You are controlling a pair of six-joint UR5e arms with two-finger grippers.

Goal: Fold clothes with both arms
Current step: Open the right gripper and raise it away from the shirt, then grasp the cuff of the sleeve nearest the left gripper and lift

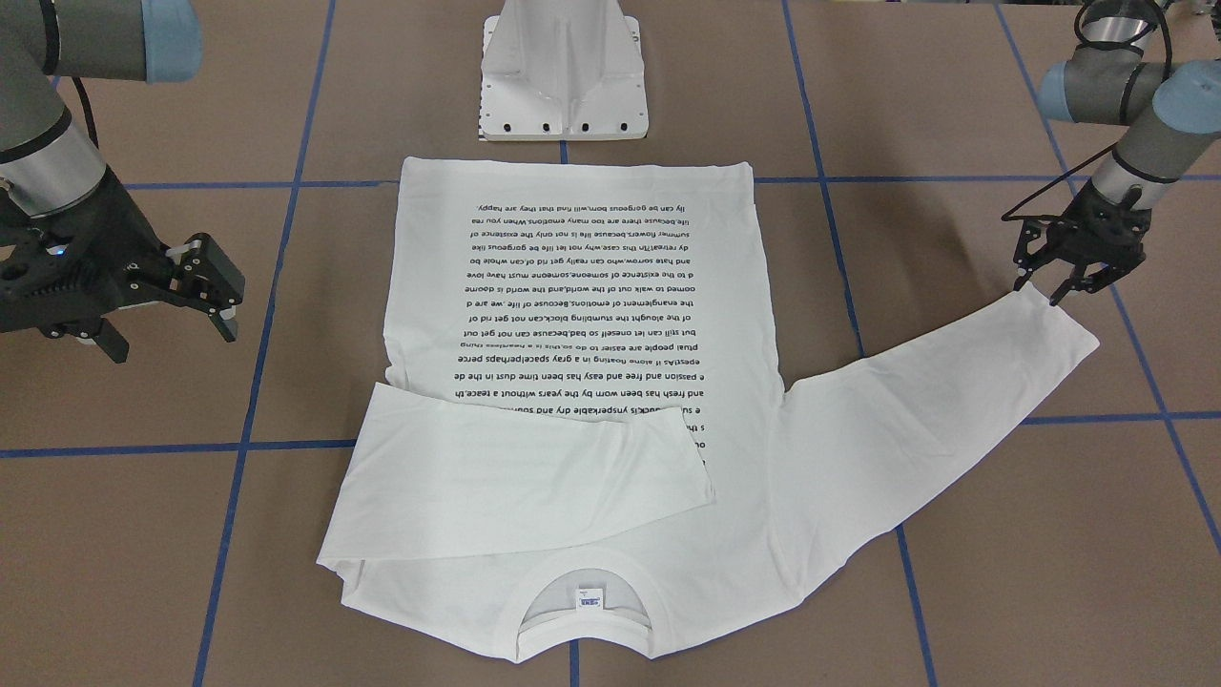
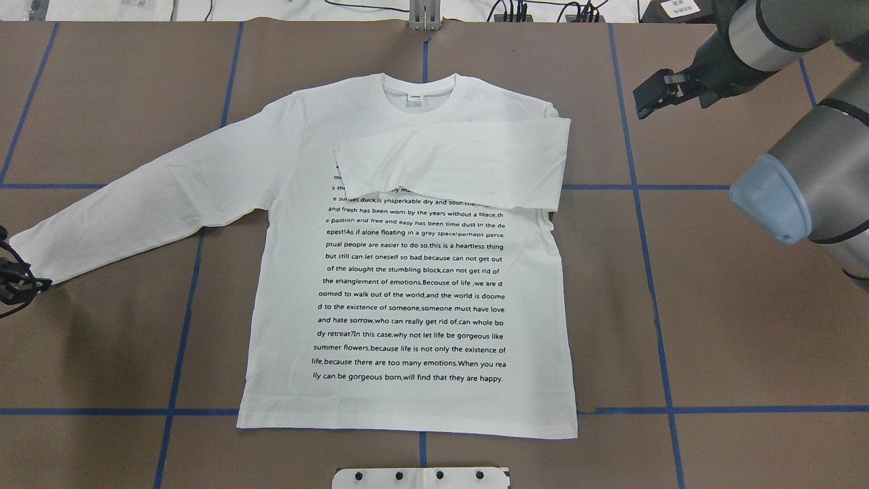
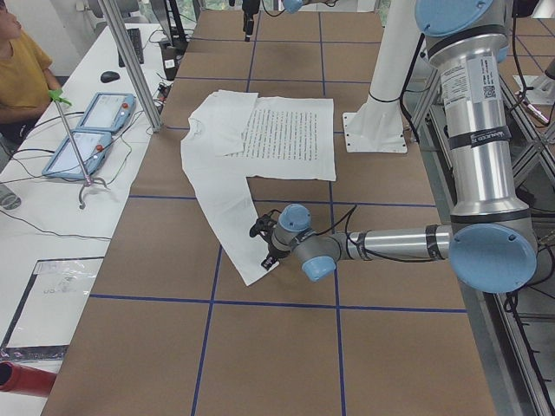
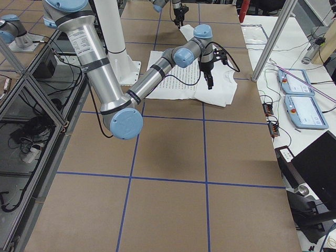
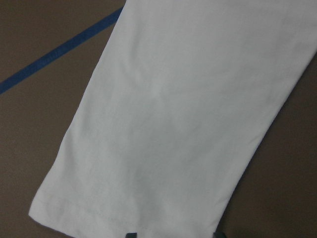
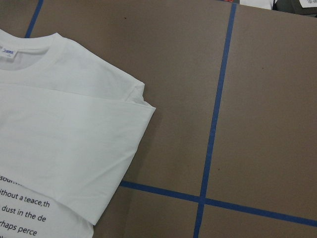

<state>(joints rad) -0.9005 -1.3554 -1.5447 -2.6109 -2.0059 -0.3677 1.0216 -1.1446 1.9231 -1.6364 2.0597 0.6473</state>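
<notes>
Where shirt (image 2: 414,397) ends at cuff (image 1: 1064,322) edge, see left gripper (image 1: 1047,288) spread open just above. See right gripper (image 1: 176,334) open too, over bare table (image 1: 143,534), apart from shirt.

Brown table (image 2: 747,339), blue tape grid (image 2: 747,409); white side bench (image 3: 52,225) alongside.

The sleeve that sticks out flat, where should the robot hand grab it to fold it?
At the cuff, from above at its outer end. The sleeve lies flat and straight, the cuff is its free end, and the left hand hangs open right there.
</notes>
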